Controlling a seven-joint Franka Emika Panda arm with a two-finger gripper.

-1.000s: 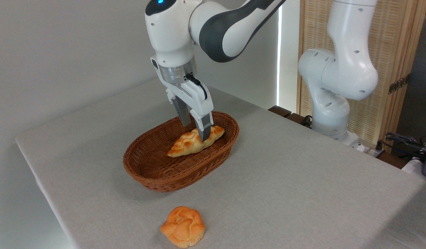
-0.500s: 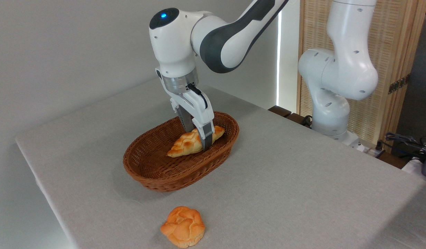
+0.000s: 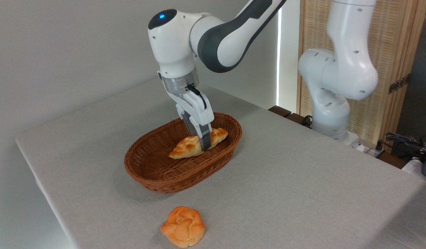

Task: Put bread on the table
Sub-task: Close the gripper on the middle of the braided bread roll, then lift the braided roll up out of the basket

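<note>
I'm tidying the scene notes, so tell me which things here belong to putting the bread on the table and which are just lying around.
Part of the job:
braided loaf in the wicker basket
gripper
grey table

Just lying about:
round bun
cables

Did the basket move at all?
Yes. The basket slid slightly right, toward the robot base; its right rim sits farther right than before, while the bun stayed put.

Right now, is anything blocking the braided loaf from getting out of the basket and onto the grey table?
Only the basket's own wall. The bread lies inside it, with the pincer already straddling it, so it must be lifted over the rim. Beyond that, the table is open cloth; the round bun sits apart near the front edge.
</note>
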